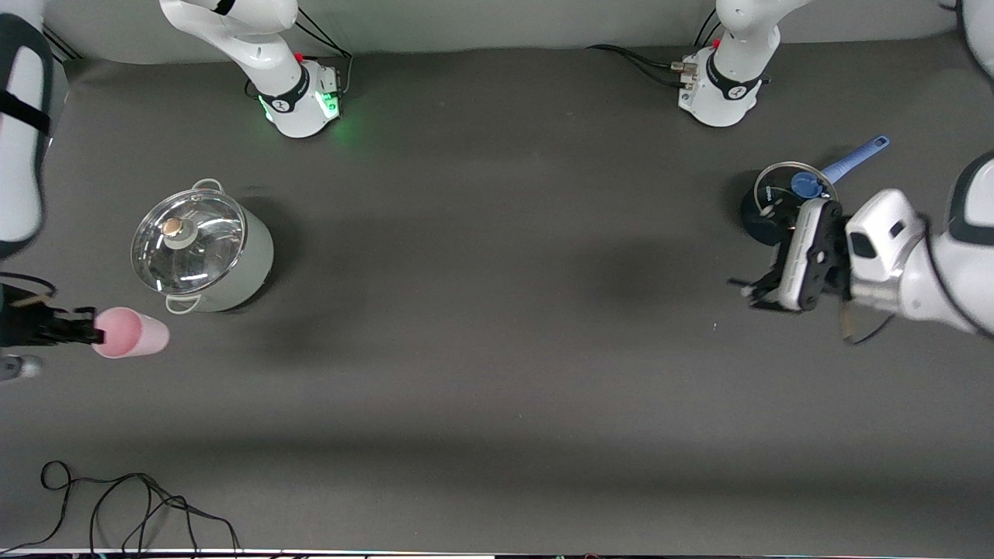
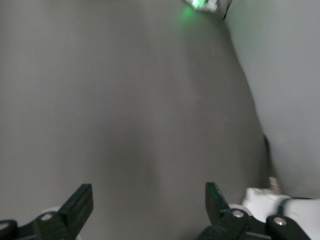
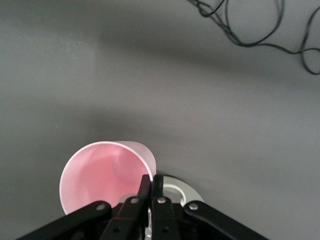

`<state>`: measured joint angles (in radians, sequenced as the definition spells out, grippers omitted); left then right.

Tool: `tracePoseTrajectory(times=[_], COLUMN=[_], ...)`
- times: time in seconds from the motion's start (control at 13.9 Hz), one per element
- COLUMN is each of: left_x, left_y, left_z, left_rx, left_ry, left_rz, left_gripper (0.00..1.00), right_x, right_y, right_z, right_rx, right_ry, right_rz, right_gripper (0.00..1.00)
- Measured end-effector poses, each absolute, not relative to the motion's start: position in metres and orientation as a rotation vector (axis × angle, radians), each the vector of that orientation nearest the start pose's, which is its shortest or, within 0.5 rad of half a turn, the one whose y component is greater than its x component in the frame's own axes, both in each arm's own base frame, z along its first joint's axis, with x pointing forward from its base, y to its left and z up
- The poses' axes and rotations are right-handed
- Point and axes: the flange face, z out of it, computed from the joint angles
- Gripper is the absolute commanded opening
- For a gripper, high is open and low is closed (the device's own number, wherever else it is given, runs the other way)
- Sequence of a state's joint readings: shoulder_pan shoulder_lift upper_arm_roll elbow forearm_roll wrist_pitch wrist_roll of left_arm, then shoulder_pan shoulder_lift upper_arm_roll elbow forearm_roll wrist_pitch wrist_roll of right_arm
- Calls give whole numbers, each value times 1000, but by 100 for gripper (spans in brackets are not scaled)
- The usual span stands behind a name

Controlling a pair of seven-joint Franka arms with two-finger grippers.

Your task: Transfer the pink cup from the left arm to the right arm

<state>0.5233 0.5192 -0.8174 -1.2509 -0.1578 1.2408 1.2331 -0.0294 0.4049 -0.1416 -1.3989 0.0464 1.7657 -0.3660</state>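
The pale pink cup (image 1: 133, 334) is tipped on its side over the table at the right arm's end, beside the steel pot. My right gripper (image 1: 96, 332) is shut on its rim, one finger inside the cup and one outside. In the right wrist view the cup's open mouth (image 3: 100, 175) faces the camera, with the right gripper (image 3: 152, 179) pinching the cup wall. My left gripper (image 1: 750, 294) hangs open over the table at the left arm's end, with nothing between its fingers. The left wrist view shows bare table between the left gripper's fingers.
A steel pot with a glass lid (image 1: 200, 250) stands beside the cup. A small dark pan with a blue handle (image 1: 779, 203) sits by the left arm. Black cable (image 1: 132, 503) lies near the front edge. A pale round object (image 3: 176, 191) shows under the right gripper.
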Motion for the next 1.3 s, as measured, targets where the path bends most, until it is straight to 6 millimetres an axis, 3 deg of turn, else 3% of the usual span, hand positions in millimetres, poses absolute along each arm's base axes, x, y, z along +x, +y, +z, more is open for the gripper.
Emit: tracePoseTrajectory(times=[0.29, 0.58, 0.79, 1.01, 1.22, 1.3], left_x=[585, 584, 583, 582, 583, 583], left_y=[-70, -55, -75, -80, -71, -72], left_z=[573, 581, 588, 592, 591, 591], left_rx=[2294, 2767, 2971, 3041, 3052, 3051], left_ry=[-1393, -916, -588, -413, -368, -370], left_rz=[-399, -562, -585, -586, -590, -594], left_gripper=[100, 100, 100, 100, 100, 100], right_x=[681, 701, 708, 712, 714, 714], right_y=[-89, -90, -94, -96, -98, -100], right_z=[398, 317, 274, 251, 255, 256], right_rx=[-3132, -3112, -3088, -3077, -3077, -3078], right_ry=[-338, -394, -428, -412, -403, -399], right_rz=[46, -1, -53, -98, -111, -115], right_gripper=[0, 0, 0, 0, 0, 11])
